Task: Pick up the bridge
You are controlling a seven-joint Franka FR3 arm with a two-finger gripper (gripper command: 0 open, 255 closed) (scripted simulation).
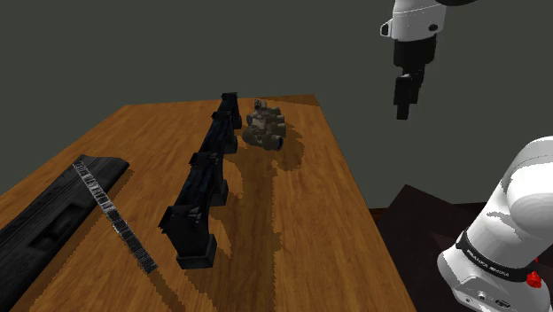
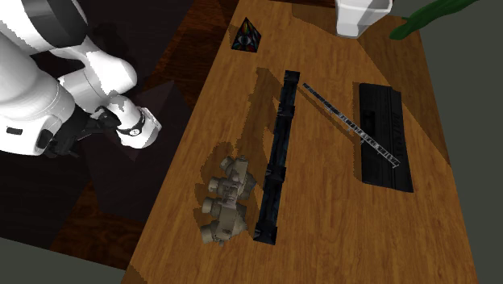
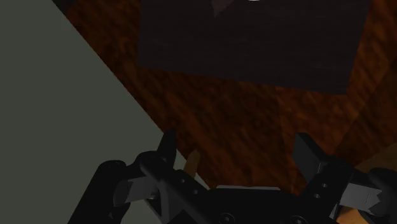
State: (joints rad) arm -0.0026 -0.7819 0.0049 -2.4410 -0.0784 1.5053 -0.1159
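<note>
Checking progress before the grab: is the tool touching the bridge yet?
Apart. The shoulder view shows the tool hanging high in the air, well clear of the bridge lying on the table.

The bridge [image 1: 206,182], up the middle of the shoulder view, is solid black. The table [image 1: 310,230] is warm brown with streaky wood grain. Above centre, a lumpy object [image 1: 264,129] is mottled grey-tan. At lower left are a black slab [image 1: 40,226] and a strip [image 1: 113,213] banded black and pale grey. The arm [image 1: 501,239] is white, the gripper [image 1: 402,108] black.
</note>
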